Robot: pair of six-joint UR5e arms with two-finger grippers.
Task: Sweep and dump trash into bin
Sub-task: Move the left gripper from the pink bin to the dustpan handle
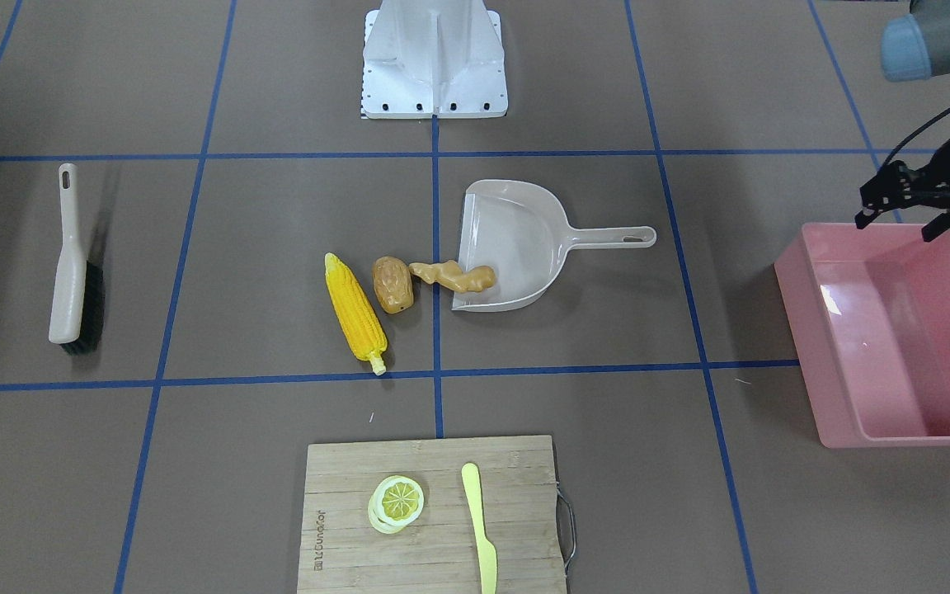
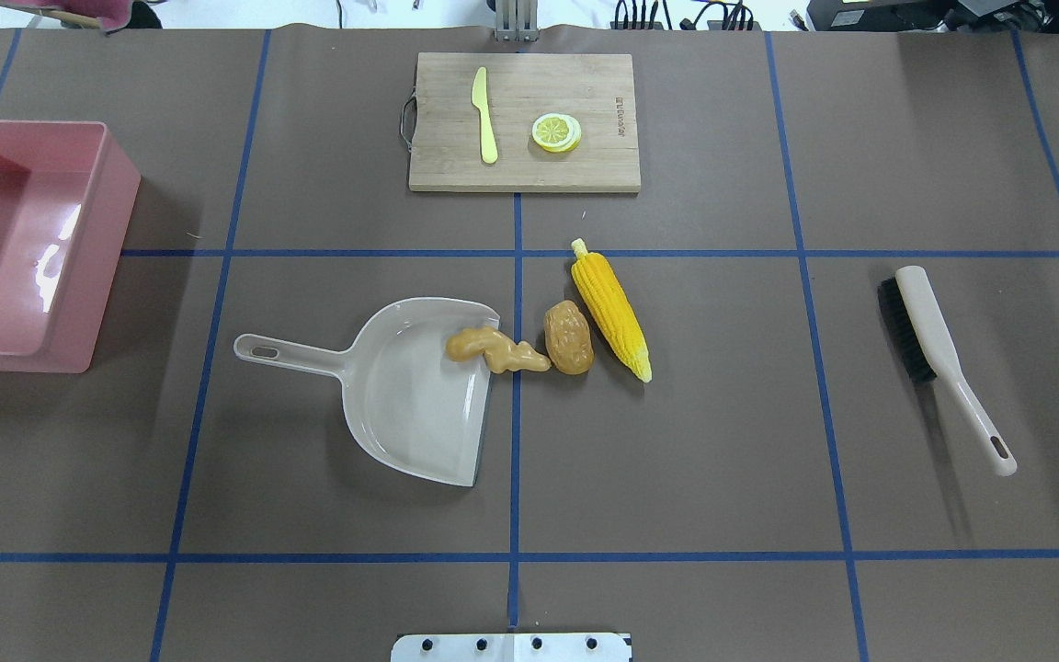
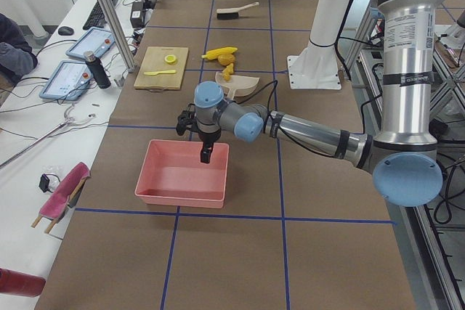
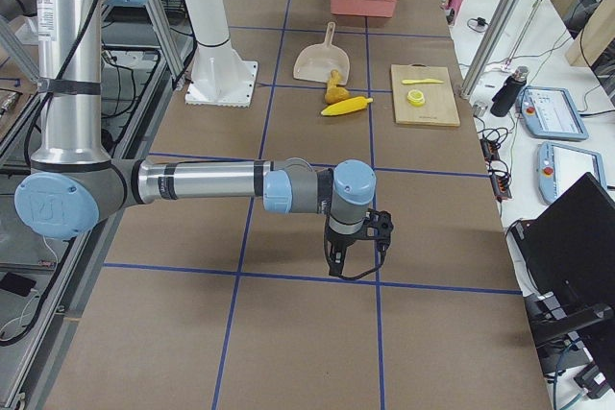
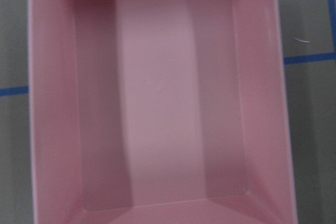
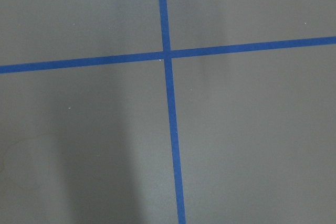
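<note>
yellow corn (image 1: 355, 317), lumpy brown potato (image 1: 392, 285) and knobbly tan ginger (image 1: 452, 276) lie in a row mid-table, the ginger's end on the dustpan (image 1: 516, 223) lip. the glossy pink bin (image 1: 904, 346) sits at the table's left end under the left gripper (image 1: 897, 221), whose fingers are apart. the right gripper (image 4: 357, 254) is open.

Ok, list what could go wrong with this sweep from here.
1. No claw holds the dustpan: the left claw hangs over the bin, so brushing may just shove the pan away.
2. The ginger root lies across the pan's lip; a lift now could drop it.
3. The corn cob is round and lies beyond the potato; the brush may roll it past the pan's mouth.
</note>
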